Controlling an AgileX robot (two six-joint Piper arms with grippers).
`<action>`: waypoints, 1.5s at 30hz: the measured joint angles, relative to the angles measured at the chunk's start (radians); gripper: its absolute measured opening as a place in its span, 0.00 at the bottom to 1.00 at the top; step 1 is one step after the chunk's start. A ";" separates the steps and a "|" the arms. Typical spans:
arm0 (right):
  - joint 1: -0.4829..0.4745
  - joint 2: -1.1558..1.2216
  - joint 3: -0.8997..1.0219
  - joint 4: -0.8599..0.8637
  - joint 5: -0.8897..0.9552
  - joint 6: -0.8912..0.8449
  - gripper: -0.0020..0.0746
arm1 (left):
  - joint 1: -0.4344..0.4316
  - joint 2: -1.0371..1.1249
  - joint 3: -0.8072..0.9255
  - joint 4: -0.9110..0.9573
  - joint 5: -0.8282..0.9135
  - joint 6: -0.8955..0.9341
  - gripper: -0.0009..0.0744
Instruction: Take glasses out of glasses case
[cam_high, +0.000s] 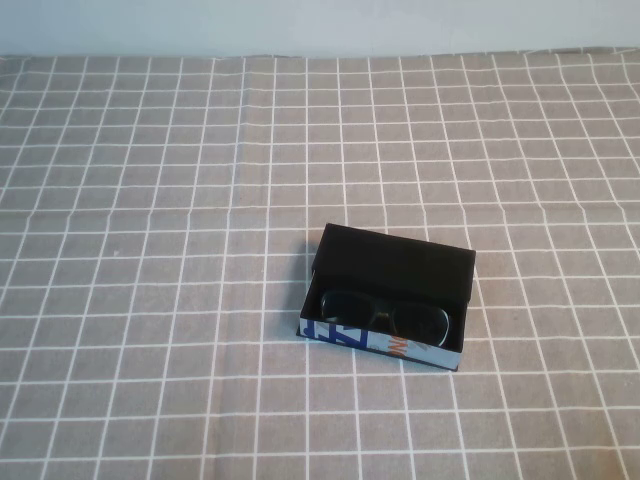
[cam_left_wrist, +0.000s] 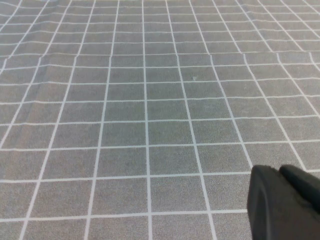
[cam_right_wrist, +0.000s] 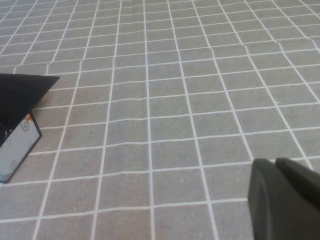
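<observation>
The glasses case (cam_high: 392, 262) lies open just right of the table's middle, its black flap folded back and its white printed side panel facing me. The black glasses (cam_high: 386, 312) lie inside it, lenses up. Neither arm shows in the high view. My left gripper (cam_left_wrist: 280, 174) hangs shut and empty above bare cloth, with the case out of its view. My right gripper (cam_right_wrist: 276, 167) is shut and empty over the cloth, and a corner of the case (cam_right_wrist: 20, 135) shows well off to its side, apart from it.
A grey cloth with a white grid (cam_high: 150, 250) covers the whole table, with slight wrinkles. A pale wall (cam_high: 320, 25) runs along the far edge. Nothing else stands on the cloth.
</observation>
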 joint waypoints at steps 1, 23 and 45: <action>0.000 0.000 0.000 0.000 0.000 0.000 0.00 | 0.000 0.000 0.000 0.000 0.000 0.000 0.01; 0.000 0.000 0.002 0.000 0.000 0.000 0.00 | 0.000 0.000 0.000 -0.002 0.000 0.000 0.01; 0.000 0.000 0.002 0.004 -0.084 0.000 0.00 | 0.000 0.000 0.000 -0.002 0.000 0.000 0.01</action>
